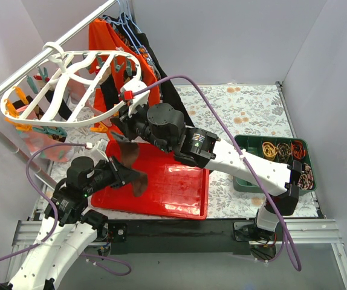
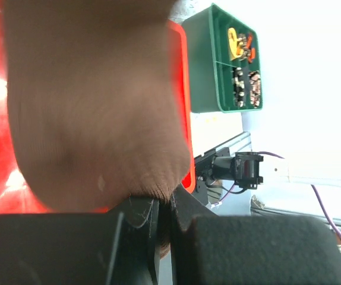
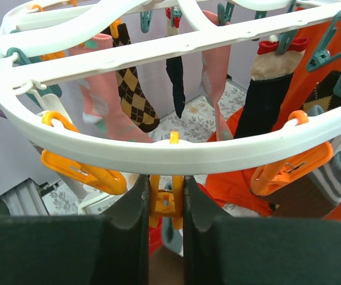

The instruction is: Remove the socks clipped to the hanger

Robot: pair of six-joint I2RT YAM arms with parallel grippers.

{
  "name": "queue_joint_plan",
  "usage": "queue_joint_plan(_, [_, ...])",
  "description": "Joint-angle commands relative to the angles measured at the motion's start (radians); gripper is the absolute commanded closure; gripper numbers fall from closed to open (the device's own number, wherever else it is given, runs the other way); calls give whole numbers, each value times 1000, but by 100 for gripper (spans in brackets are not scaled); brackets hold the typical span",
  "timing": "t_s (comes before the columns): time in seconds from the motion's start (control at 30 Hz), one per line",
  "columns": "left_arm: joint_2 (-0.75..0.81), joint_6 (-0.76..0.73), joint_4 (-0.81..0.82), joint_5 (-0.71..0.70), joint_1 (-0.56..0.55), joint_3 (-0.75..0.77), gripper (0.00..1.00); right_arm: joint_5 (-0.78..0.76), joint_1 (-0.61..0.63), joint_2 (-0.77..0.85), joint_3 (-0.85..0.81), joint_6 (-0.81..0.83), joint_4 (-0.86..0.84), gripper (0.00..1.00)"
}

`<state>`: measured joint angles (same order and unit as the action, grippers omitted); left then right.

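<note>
Left gripper (image 2: 163, 205): jaws nearly closed, pinching the edge of a dark brown knit sock (image 2: 93, 107). The sock hangs limp from the grip over the 9 o'clock half of the red plastic tray (image 1: 179, 187), off the hanger. Cannot tell whether its lower end touches the tray.

Right gripper (image 3: 166, 193): fingers drawn in on an orange plastic clip (image 3: 166, 205) on the near rim of the white plastic oval drying hanger (image 3: 230, 155). Both pads touch the clip's sides. Whatever hangs below that clip is hidden behind the fingers.

Hanger position, top view: hooked on a pale metal rail (image 1: 10, 80), at 10 o'clock from the tray.

Socks clipped to the hanger, right wrist view:
- pink sock with teal patches (image 3: 102, 107), at 9 o'clock of the frame
- brown argyle sock (image 3: 136, 95), just beside the pink one
- thin dark navy sock (image 3: 175, 83), near 12 o'clock
- black sock with tan cuff (image 3: 262, 101), at 2 o'clock

A green plastic bin (image 1: 246, 175) sits at 3 o'clock from the tray on the floral tablecloth (image 1: 252, 115).
</note>
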<state>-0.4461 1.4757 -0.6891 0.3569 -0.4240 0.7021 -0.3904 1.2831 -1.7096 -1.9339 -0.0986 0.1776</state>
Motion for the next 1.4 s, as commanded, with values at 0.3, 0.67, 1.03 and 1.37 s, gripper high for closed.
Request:
queue_joint_plan(0.3, [-49,141,-176,-65,-1,-56,100,-53,2,21,-4,2,-43,99])
queue_joint_plan(0.67, [-166,164,-243,-188,-1,-18,45,-51,2,24,27,-10,-43,99])
queue_joint_plan(1.03, [-25,160,-257,-219,-1,50,18,-47,2,36,56,-26,-43,99])
queue_joint_plan(1.37, [196,136,-83,-165,-1,25,29,-11,2,64,96,-62,-29,88])
